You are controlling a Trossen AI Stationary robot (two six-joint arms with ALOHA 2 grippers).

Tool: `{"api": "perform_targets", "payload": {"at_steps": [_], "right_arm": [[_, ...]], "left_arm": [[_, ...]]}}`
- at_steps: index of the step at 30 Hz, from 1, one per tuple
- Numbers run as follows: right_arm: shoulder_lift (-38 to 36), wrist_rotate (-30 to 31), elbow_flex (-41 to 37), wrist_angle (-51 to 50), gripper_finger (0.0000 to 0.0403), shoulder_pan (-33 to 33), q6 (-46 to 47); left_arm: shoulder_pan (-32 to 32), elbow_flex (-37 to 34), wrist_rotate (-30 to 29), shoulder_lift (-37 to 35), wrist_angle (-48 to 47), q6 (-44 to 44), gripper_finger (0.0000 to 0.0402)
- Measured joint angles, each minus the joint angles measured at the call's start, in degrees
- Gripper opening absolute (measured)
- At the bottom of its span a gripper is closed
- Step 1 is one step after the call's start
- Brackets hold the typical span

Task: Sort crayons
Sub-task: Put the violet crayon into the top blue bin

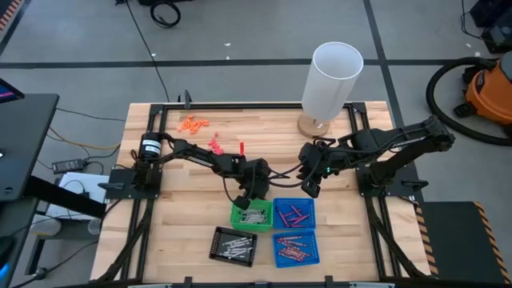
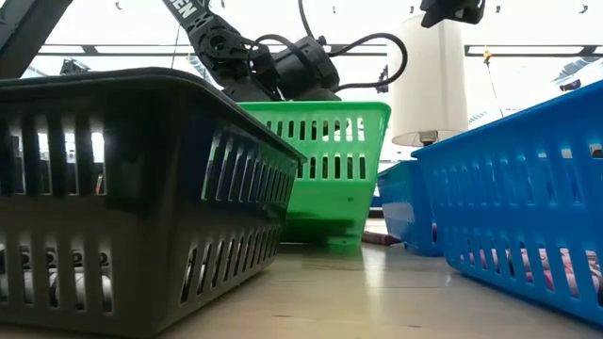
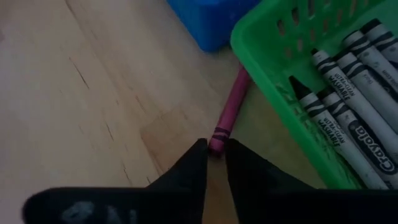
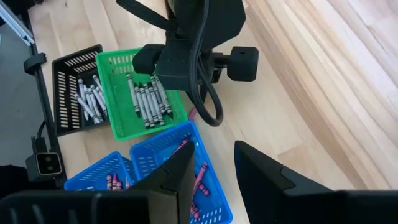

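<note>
A maroon crayon [image 3: 229, 112] lies flat on the table, in the gap between the green tray [image 1: 252, 214] and a blue tray [image 1: 294, 213]. My left gripper [image 3: 216, 152] is down at the green tray's far right corner, shut on the crayon's end. Grey crayons [image 3: 348, 106] lie in the green tray and in the black tray [image 1: 234, 245]. Both blue trays hold maroon crayons [image 4: 198, 177]. My right gripper [image 4: 214, 171] hovers open above the table, to the right of the left gripper, with nothing between its fingers. My left gripper pinches the maroon crayon's end [image 3: 217, 138] between its two fingertips. The fingers slant down from the table's far left side, roughly in line with the crayon. The crayon lies on the table, with its other end pointing toward the blue tray.
A tall white cylinder [image 1: 332, 80] stands on a round base at the table's far right. Small orange bits [image 1: 193, 123] and coral-pink bits [image 1: 216, 144] lie at the far left. A second blue tray [image 1: 294, 246] stands near the front edge. Cables loop between the arms.
</note>
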Motion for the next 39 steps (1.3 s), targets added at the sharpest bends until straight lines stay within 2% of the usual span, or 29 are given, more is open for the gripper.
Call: {"api": "perform_targets", "payload": {"at_steps": [8, 16, 21, 35, 37, 39], "right_arm": [[0.0, -0.02, 0.0, 0.0, 0.012, 0.0, 0.18], [0.0, -0.02, 0.0, 0.0, 0.012, 0.0, 0.02], [0.0, -0.02, 0.0, 0.1, 0.012, 0.0, -0.04], [0.0, -0.04, 0.0, 1.46, 0.012, 0.0, -0.06], [0.0, -0.04, 0.0, 1.86, 0.012, 0.0, 0.23], [0.0, 0.01, 0.0, 2.54, 0.012, 0.21, 0.75]], "left_arm": [[0.02, 0.0, 0.0, 0.0, 0.09, -0.07, 0.0017], [0.0, -0.07, -0.31, -0.89, -0.91, -0.71, 0.0017], [0.0, 1.03, -3.06, -1.88, -3.49, -0.48, 0.0017], [0.2, 8.43, -6.62, -2.41, -14.61, -0.14, 0.0013], [0.45, 8.97, -9.51, -2.53, -14.65, -1.42, 0.0014], [1.32, 8.98, -17.15, -2.54, -13.92, -4.3, 0.0015]]}}
